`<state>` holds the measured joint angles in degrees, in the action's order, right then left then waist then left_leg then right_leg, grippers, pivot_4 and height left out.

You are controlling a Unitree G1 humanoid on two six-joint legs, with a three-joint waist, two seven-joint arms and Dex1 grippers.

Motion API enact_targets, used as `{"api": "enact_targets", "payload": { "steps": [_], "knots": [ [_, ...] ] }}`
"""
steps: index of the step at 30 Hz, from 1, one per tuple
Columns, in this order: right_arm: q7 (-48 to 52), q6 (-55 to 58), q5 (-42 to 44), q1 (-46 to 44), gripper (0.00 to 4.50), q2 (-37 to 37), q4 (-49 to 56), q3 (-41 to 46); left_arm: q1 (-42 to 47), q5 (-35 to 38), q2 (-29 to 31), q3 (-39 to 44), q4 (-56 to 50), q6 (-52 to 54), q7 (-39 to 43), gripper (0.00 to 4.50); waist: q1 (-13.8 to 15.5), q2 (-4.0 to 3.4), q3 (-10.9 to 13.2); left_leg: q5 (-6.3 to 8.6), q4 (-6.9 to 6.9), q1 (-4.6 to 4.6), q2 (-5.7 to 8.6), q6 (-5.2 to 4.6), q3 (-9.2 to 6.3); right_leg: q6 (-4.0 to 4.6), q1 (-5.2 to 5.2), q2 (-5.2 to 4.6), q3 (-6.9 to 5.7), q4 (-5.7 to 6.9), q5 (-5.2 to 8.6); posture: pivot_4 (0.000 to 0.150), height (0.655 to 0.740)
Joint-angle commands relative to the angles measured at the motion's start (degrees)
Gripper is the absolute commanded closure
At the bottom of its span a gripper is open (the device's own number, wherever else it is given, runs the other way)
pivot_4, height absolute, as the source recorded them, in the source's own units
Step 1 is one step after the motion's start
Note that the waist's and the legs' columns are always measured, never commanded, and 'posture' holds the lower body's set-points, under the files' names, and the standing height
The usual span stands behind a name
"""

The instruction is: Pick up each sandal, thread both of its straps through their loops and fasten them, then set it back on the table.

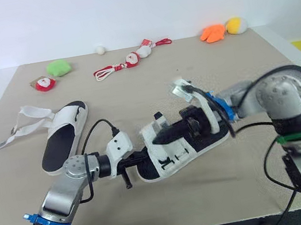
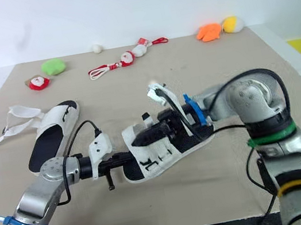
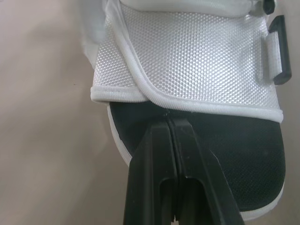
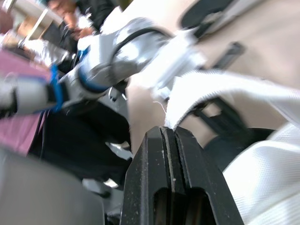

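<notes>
White mesh sandal (image 1: 172, 154) is seen mid-table (image 1: 230, 69), toe turned toward the left arm. Left gripper (image 3: 171, 123): fingers are pressed together, tips set on the black footbed (image 3: 225, 154) at the toe, just beside the front strap (image 3: 197, 61). Right gripper (image 4: 168, 131) is clamped on a strap end (image 4: 206, 91) over the sandal. Second sandal (image 1: 64, 136) lies well apart, straps loose.
</notes>
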<state>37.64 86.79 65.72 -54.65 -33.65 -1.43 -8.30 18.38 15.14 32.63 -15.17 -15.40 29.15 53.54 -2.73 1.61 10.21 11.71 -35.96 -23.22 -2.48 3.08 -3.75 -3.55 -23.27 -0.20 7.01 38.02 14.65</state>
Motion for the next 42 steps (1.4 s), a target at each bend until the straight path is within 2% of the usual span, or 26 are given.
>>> {"api": "enact_targets", "payload": {
  "steps": [1, 7, 18, 31, 36, 42],
  "knots": [
    [-2.79, 3.21, -3.35, -3.75, 4.44, 3.03, -7.74, 2.82, -1.60, -1.16, 0.30, -3.18, 1.97, 1.65, 0.77, 4.50, 0.05, 0.00, 0.00, 0.00, 0.01, -0.02, 0.00, 0.00, 0.00, 0.01, -0.02, 0.00, 0.00, 0.00, 0.00, 0.150, 0.7400],
    [-2.15, 5.43, -6.16, -3.34, 4.44, 4.22, -8.73, 1.23, -2.24, -1.23, 0.45, -2.99, 1.32, 1.82, 0.60, 4.50, 0.06, -0.04, 0.02, 0.03, 0.01, -0.07, 0.01, -0.04, -0.03, -0.01, -0.05, 0.00, -0.03, 0.00, 0.03, 0.150, 0.7400],
    [-1.77, 5.71, -0.10, -2.01, 4.44, 0.50, -7.09, -2.60, -2.40, -1.21, 0.29, -3.15, 1.12, 1.87, 0.21, 4.50, -0.05, -0.05, 0.02, 0.03, 0.01, -0.06, -0.01, -0.06, -0.05, -0.01, -0.05, 0.01, -0.05, 0.00, 0.04, 0.150, 0.7400],
    [-7.02, 5.71, 10.84, -4.97, 4.44, -0.52, -10.55, -2.40, -2.16, -1.28, 0.08, -3.24, 1.63, 1.56, 0.25, 4.50, -0.04, -0.05, 0.02, 0.03, 0.00, -0.06, 0.00, -0.06, -0.05, -0.01, -0.04, 0.01, -0.04, 0.00, 0.03, 0.150, 0.7400],
    [-8.82, 5.71, 13.12, -5.09, 4.44, -0.96, -10.45, -2.98, -2.13, -1.28, -0.01, -3.22, 1.73, 1.60, 0.18, 4.50, -0.03, -0.05, 0.02, 0.03, 0.00, -0.07, 0.00, -0.06, -0.05, -0.01, -0.05, 0.01, -0.04, 0.00, 0.03, 0.150, 0.7400],
    [-10.94, 5.71, 10.41, -2.48, 4.44, -0.29, -8.45, -2.28, -2.37, -1.36, -0.05, -3.29, 1.76, 1.39, 0.16, 4.50, -0.04, -0.05, 0.02, 0.04, 0.00, -0.07, 0.00, -0.06, -0.06, -0.02, -0.04, 0.01, -0.05, 0.00, 0.04, 0.150, 0.7400]
  ]
}}
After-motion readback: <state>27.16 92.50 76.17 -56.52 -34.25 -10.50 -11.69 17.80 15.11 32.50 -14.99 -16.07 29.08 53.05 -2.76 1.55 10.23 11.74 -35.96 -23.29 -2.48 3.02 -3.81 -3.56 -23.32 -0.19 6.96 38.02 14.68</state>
